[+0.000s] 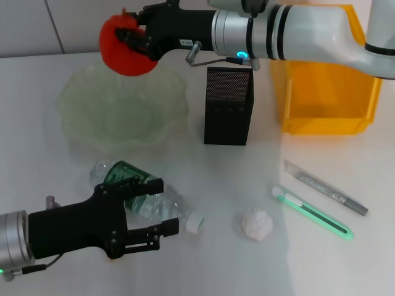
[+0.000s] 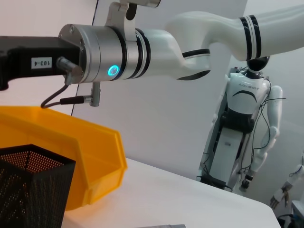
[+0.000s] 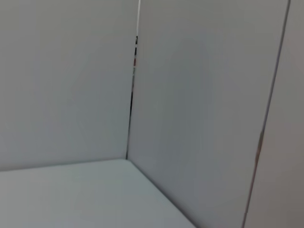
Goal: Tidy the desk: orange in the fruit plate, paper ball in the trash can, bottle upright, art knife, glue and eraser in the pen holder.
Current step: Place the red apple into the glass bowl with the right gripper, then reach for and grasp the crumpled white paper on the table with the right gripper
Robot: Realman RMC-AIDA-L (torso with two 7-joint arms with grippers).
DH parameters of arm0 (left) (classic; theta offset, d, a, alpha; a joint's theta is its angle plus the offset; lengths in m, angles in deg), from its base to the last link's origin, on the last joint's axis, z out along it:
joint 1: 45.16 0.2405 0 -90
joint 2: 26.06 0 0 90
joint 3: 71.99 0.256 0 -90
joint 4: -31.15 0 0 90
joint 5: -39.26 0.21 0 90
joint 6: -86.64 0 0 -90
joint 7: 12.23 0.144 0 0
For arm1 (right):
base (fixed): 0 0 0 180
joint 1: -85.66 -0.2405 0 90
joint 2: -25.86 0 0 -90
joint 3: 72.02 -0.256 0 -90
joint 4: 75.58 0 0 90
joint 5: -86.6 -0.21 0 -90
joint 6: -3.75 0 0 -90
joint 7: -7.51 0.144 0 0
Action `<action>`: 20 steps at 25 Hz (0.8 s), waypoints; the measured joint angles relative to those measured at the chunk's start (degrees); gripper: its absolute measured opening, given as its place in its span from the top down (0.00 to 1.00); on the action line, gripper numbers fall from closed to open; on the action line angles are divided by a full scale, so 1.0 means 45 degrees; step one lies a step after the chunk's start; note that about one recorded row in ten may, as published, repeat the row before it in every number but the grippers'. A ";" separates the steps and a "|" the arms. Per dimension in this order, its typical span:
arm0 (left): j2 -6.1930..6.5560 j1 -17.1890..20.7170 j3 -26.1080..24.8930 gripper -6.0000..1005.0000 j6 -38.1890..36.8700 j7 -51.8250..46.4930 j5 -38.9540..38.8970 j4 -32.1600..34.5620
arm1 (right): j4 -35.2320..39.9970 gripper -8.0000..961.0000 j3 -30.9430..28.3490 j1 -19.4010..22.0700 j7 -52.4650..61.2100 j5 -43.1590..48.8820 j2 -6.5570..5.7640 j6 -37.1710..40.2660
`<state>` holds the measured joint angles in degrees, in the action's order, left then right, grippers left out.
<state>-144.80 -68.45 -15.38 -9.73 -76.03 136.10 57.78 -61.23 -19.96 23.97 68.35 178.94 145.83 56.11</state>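
My right gripper [image 1: 134,42] is shut on the orange [image 1: 123,49] and holds it in the air above the far rim of the pale green fruit plate [image 1: 80,117]. My left gripper [image 1: 164,207] is open at the front left, its fingers above the clear bottle [image 1: 145,198], which lies on its side. The white paper ball [image 1: 256,223] lies at the front middle. The grey glue and the green art knife [image 1: 313,213] lie at the front right. The black mesh pen holder [image 1: 228,106] stands in the middle. I see no eraser.
The yellow bin [image 1: 327,92] stands at the back right, beside the pen holder; both also show in the left wrist view, bin [image 2: 80,142] and holder [image 2: 28,190]. My right arm [image 2: 142,47] spans above them. The right wrist view shows only wall and table.
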 joint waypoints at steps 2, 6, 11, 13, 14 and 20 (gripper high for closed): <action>0.0000 -0.0011 0.0011 0.21 -0.0004 0.0000 -0.0002 0.0002 | 0.0035 0.64 0.0428 -0.0020 0.0190 -0.0027 0.0001 -0.0108; 0.0001 -0.0026 0.0016 0.21 -0.0008 0.0006 -0.0002 0.0002 | 0.0051 0.55 0.0848 -0.0032 0.0582 -0.0049 0.0000 -0.0126; 0.0000 -0.0058 0.0063 0.21 -0.0008 0.0076 -0.0002 0.0001 | 0.0320 0.44 0.0879 0.0018 0.1173 -0.0039 -0.0002 0.0048; 0.0000 -0.0061 0.0072 0.21 -0.0023 0.0106 -0.0002 0.0000 | 0.1457 0.38 0.1410 0.0568 0.2638 0.0012 -0.0032 0.0782; 0.0000 -0.0061 0.0072 0.21 -0.0023 0.0106 -0.0002 0.0000 | 0.2306 0.35 0.1970 0.1028 0.3656 0.0042 -0.0094 0.1237; 0.0003 0.0002 0.0002 0.21 -0.0136 0.0183 -0.0009 0.0000 | 0.9580 0.20 0.3876 0.4696 1.0153 0.2655 -0.0271 0.3337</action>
<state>-144.78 -68.44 -15.37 -10.34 -75.20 136.06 57.77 -18.12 -2.52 45.10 114.04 190.88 144.61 71.13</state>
